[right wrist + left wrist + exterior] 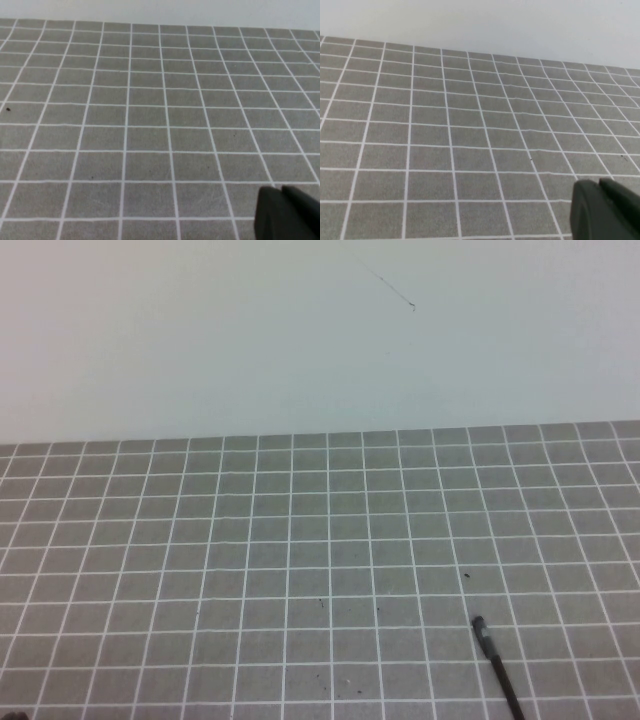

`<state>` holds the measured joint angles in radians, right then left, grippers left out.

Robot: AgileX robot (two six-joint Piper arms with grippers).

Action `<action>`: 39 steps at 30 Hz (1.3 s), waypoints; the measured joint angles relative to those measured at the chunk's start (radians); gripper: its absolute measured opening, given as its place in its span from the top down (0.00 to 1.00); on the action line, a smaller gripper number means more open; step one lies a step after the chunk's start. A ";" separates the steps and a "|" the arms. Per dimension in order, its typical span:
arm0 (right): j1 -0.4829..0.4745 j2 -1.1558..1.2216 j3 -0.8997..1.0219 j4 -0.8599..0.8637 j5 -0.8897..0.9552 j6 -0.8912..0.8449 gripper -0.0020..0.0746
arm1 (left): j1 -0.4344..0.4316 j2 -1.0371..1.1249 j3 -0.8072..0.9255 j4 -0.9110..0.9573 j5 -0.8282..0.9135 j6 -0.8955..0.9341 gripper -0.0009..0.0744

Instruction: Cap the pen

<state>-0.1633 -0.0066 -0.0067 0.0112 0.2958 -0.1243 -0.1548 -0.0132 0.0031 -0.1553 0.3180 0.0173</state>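
While the pen point(498, 668) lies on the grid mat point(250, 570) at the near right, running off the near edge, its long axis slants near-right to far-left w/ the blunt end pointing far-left. No cap in view. Right gripper point(287, 212) is prob. the nearer; left gripper point(605, 210) sits across. Both are pressed together, holding nothing, low over bare mat.

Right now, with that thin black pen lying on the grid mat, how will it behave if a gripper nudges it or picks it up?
The pen looks slim and straight, so probably stiff and light. Lying flat on the mat, it may roll if nudged sideways. So thin, it could slip between fingers. The left gripper and right gripper are shut, away from it.
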 joint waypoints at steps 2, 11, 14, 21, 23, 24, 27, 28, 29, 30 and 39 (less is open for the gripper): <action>0.000 0.000 0.000 0.000 0.000 0.000 0.98 | 0.000 0.000 0.000 0.000 0.000 0.000 0.99; 0.000 0.000 0.000 0.000 0.001 0.000 0.98 | 0.000 0.000 0.000 0.000 0.000 0.000 0.99; 0.027 0.000 0.000 0.000 0.001 0.000 0.98 | 0.000 0.000 0.000 0.000 0.000 0.000 0.99; 0.119 0.000 0.000 0.000 0.002 -0.022 0.98 | 0.000 0.000 0.000 0.000 0.000 0.000 0.99; 0.119 0.000 0.000 0.000 0.002 -0.022 0.98 | 0.000 0.002 0.000 0.000 0.000 0.000 0.99; 0.119 0.000 0.000 0.000 0.002 -0.022 0.98 | 0.000 0.002 0.000 0.000 0.000 0.000 0.99; 0.119 0.000 0.000 0.000 0.002 -0.022 0.98 | 0.000 0.002 0.000 0.000 0.000 0.000 0.99; 0.119 0.000 0.000 0.000 0.002 -0.022 0.98 | 0.000 0.002 0.000 0.000 0.000 0.000 0.99; 0.119 0.000 0.000 0.000 0.002 -0.022 0.98 | 0.000 0.002 0.000 0.000 0.000 0.000 0.99; 0.119 0.000 0.000 0.000 0.002 -0.022 0.98 | 0.000 0.002 0.000 0.000 0.000 0.000 0.99; 0.119 0.000 0.000 0.000 0.002 -0.022 0.98 | 0.000 0.002 0.000 0.000 0.000 0.000 0.99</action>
<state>-0.0441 -0.0066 -0.0067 0.0112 0.2980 -0.1459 -0.1548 -0.0110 0.0031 -0.1553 0.3180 0.0173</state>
